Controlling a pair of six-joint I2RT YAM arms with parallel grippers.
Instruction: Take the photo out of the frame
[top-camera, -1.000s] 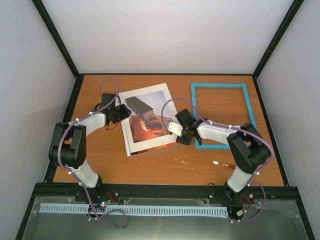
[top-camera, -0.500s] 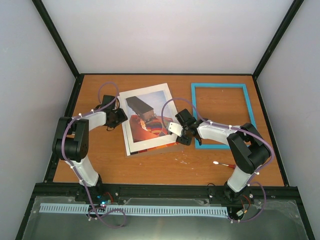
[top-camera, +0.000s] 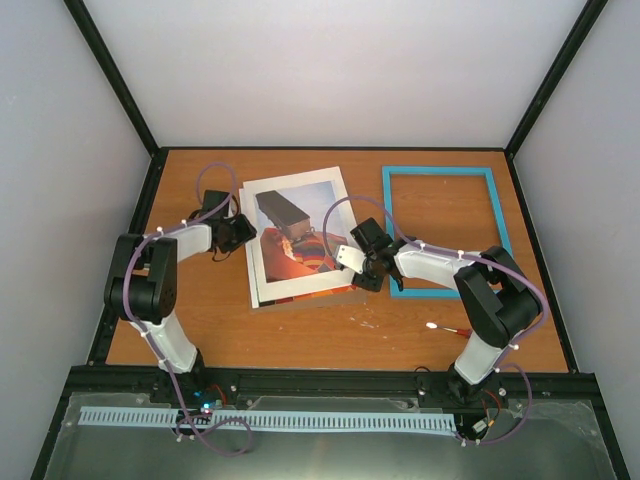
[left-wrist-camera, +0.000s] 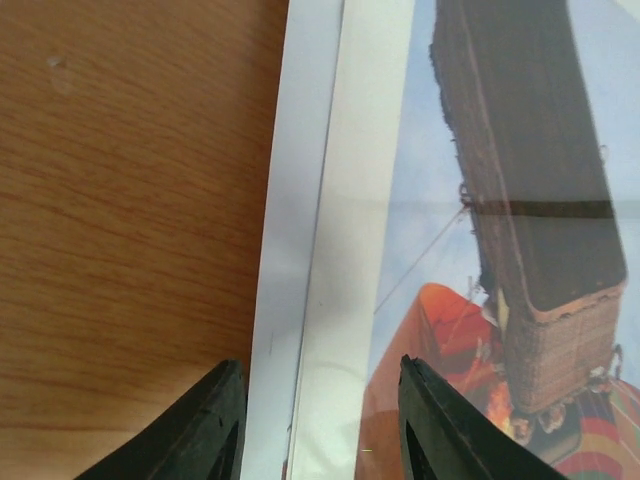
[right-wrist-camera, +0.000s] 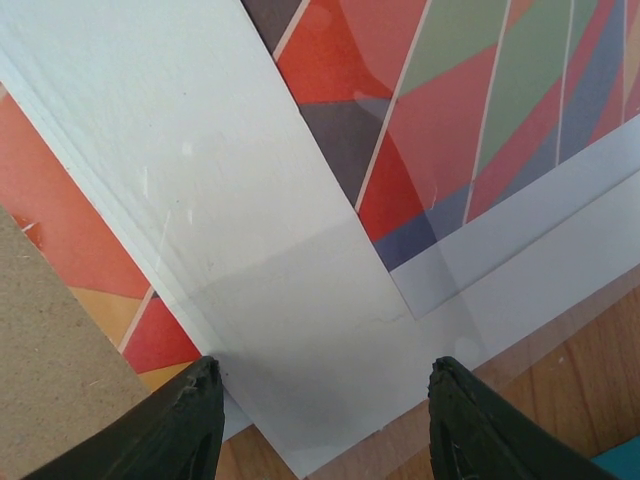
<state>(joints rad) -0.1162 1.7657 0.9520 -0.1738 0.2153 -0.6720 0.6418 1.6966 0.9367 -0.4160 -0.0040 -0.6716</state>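
Note:
The photo (top-camera: 295, 240), a hot-air balloon print with a dark basket, lies face up on top of a stack of white sheets and a brown board mid-table. The empty light-blue frame (top-camera: 392, 225) lies apart to its right. My left gripper (top-camera: 240, 232) is open at the stack's left edge. In the left wrist view its fingers straddle the photo's white border (left-wrist-camera: 350, 250), with the basket (left-wrist-camera: 530, 180) ahead. My right gripper (top-camera: 352, 262) is open over the stack's near right corner. In the right wrist view it (right-wrist-camera: 320, 430) straddles a white sheet (right-wrist-camera: 200, 170) lying over the photo (right-wrist-camera: 480, 100).
A brown backing board (right-wrist-camera: 45, 370) shows at the left of the right wrist view. A small red tool with a white tip (top-camera: 445, 327) lies on the table in front of the frame. Black rails and grey walls border the wooden table (top-camera: 200, 320).
The stack with the photo has turned and shifted slightly toward the back right. The left arm's elbow has swung and its gripper sits closer to the stack's left edge. The right arm has not moved.

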